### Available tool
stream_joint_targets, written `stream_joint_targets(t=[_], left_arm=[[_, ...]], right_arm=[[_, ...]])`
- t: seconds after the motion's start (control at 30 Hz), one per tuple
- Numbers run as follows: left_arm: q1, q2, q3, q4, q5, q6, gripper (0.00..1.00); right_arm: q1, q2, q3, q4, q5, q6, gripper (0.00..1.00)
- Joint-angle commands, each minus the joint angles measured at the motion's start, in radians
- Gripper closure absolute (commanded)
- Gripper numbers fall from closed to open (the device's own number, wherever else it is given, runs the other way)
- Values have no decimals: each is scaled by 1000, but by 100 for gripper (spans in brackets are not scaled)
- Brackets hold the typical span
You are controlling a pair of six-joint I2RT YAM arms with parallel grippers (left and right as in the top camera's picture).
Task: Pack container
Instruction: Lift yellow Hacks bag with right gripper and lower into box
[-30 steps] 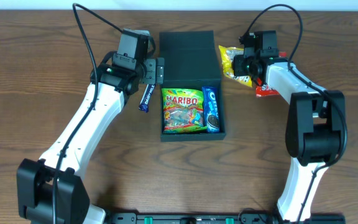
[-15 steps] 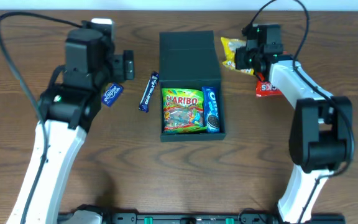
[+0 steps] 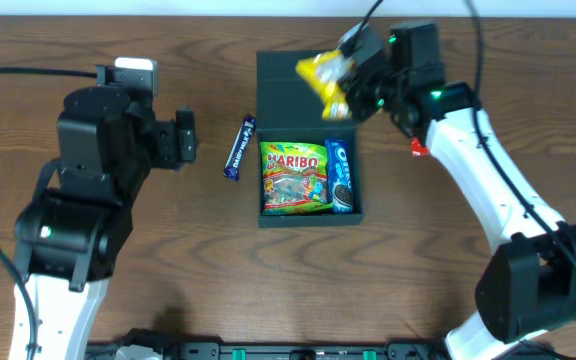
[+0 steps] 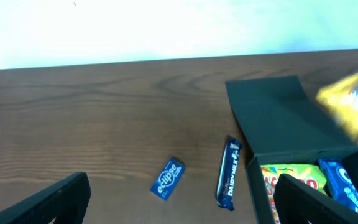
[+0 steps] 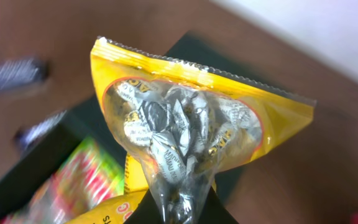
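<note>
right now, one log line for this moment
right gripper: shut on yellow plastic candy bag, over dark teal-green square box | left gripper: open, empty | inside: colourful haribo bag, blue oreo pack

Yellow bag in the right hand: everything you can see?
Glossy yellow plastic bag with a serrated crimped edge and a clear window showing small wrapped candies; looks sealed. The right hand pinches one end, holding it aloft over the open flap lid of the dark teal-green square box. Nothing else touches it.

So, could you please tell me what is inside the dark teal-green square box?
A colourful Haribo gummy bag and a blue Oreo packet lie side by side in the box; anything beneath them is covered.
</note>
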Motion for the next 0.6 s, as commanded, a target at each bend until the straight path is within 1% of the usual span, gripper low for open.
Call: stream_joint_targets(t=[0.0,0.1,0.3,0.47,0.57], left_arm=[[7,-33,23,-20,-10,10,5],[7,-58,23,-45,-10,10,5],[7,-76,23,-71,-6,10,5],[7,-78,23,-73,-6,10,5],[7,-78,23,-73,-6,10,5]], right_arm=[[40,-8,13,-67,-68,-195,96],[79,-8,13,-165,-113,-314,98],[128,-2,11,-273,-124,-505,98],[160,24,7,-280,-127,-572,99],[172,66,7,-249,-127,-574,99]])
